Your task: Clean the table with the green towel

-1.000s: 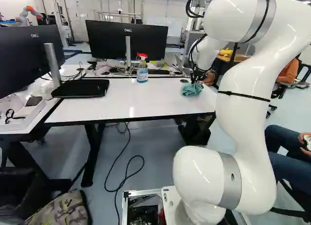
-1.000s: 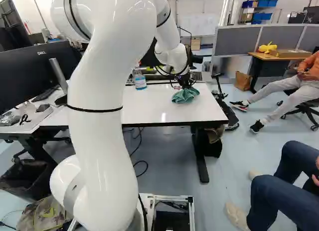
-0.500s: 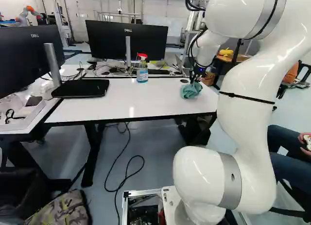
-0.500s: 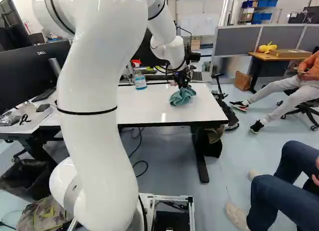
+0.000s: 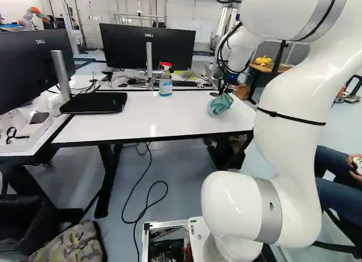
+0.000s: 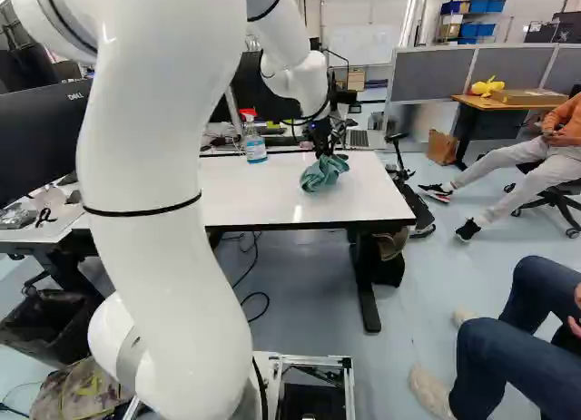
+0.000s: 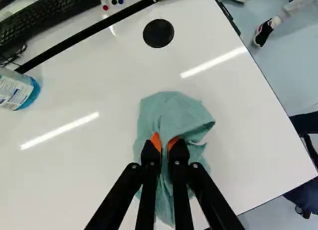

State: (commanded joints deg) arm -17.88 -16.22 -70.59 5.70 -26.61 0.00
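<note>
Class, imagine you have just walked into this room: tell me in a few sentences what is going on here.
A white robot arm reaches over a white table. Its black gripper pinches a bunched green towel between orange pads, and the towel seems to rest on the tabletop, near the table's right end in the left base view. It is presumably there to wipe the surface. A spray bottle stands upright near the table's far edge, apart from the towel.

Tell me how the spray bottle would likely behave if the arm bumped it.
Pushed high, the spray bottle would probably tip, standing tall and narrow under its red trigger head. Pushed low, it might slide instead, since the white tabletop looks smooth and glossy.
</note>
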